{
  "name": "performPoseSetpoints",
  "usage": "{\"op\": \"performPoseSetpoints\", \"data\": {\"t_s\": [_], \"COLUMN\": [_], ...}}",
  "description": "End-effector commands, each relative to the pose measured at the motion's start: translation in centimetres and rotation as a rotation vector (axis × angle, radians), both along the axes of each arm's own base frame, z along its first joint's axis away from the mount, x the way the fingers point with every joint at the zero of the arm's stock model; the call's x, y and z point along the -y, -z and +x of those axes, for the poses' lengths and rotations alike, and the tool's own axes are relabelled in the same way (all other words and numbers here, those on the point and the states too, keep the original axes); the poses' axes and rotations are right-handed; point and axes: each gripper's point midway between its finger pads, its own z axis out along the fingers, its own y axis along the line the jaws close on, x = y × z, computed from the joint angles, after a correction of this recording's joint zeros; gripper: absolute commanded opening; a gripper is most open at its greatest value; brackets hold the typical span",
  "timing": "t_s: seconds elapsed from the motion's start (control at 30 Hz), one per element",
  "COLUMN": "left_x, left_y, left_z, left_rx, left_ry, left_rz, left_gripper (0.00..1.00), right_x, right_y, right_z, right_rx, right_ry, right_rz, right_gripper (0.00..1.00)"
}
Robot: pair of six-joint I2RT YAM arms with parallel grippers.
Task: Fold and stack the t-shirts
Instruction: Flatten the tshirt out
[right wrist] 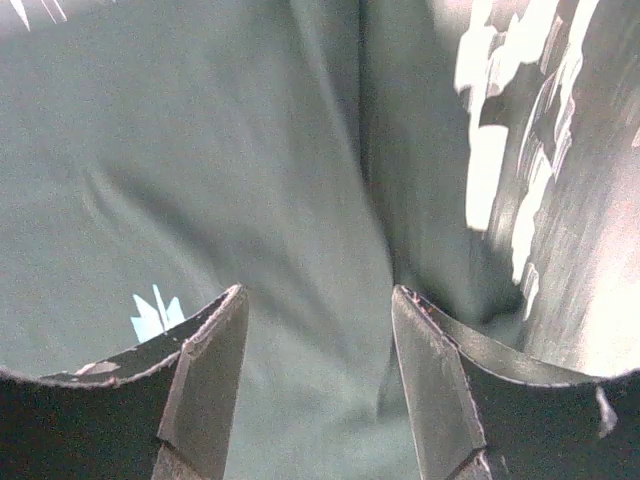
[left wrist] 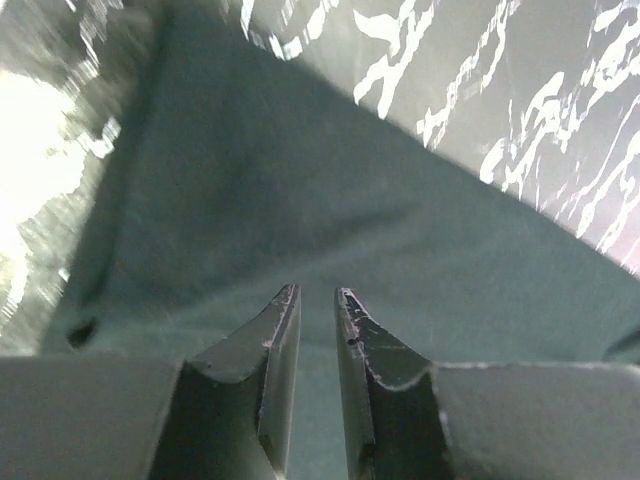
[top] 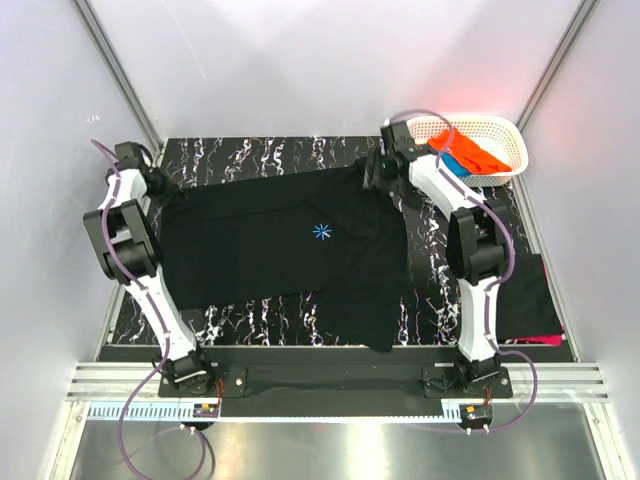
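A large black t-shirt (top: pixel 290 250) lies spread on the marbled mat (top: pixel 250 150), its blue starburst (top: pixel 322 232) facing up. My left gripper (top: pixel 168 192) is at the shirt's left edge. In the left wrist view its jaws (left wrist: pixel 317 290) stand a narrow gap apart just above the cloth (left wrist: pixel 300 180), with nothing between them. My right gripper (top: pixel 372 183) is over the shirt's far right corner. In the right wrist view it (right wrist: pixel 318 290) is open wide above a crease in the cloth (right wrist: pixel 250 150), the starburst (right wrist: pixel 155 312) beside its left finger.
A white lattice basket (top: pixel 500 125) at the back right holds an orange shirt (top: pixel 462 145) and a blue shirt (top: pixel 455 163). A folded black shirt (top: pixel 525 290) lies on a magenta one (top: pixel 535 338) at the mat's right edge. White walls enclose the table.
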Motion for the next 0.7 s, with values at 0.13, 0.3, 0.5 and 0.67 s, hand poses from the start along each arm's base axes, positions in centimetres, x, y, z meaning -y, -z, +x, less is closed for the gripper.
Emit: {"op": "performPoseSetpoints", "data": {"t_s": [0.13, 0.3, 0.5, 0.67], "left_x": [2.2, 2.1, -1.1, -1.0], "left_y": [-1.2, -1.8, -2.6, -2.0], "left_z": [-2.4, -5.1, -7.8, -8.2], "left_rx": [-0.004, -0.034, -0.033, -0.022], "left_ry": [0.039, -0.018, -0.126, -0.085], "left_rz": [0.001, 0.03, 0.032, -0.044], "left_gripper": [0.27, 0.3, 0.34, 0.33], "right_x": [0.8, 0.1, -1.2, -1.1], "right_y": [-2.4, -3.2, -3.3, -2.4], "right_z": [7.8, 8.4, 2.8, -2.7], "right_rx": [0.131, 0.134, -0.016, -0.119], "right_ry": [0.007, 0.022, 0.041, -0.033], "right_rz": [-0.123, -0.086, 0.063, 0.092], "right_gripper": [0.62, 0.59, 0.59, 0.6]}}
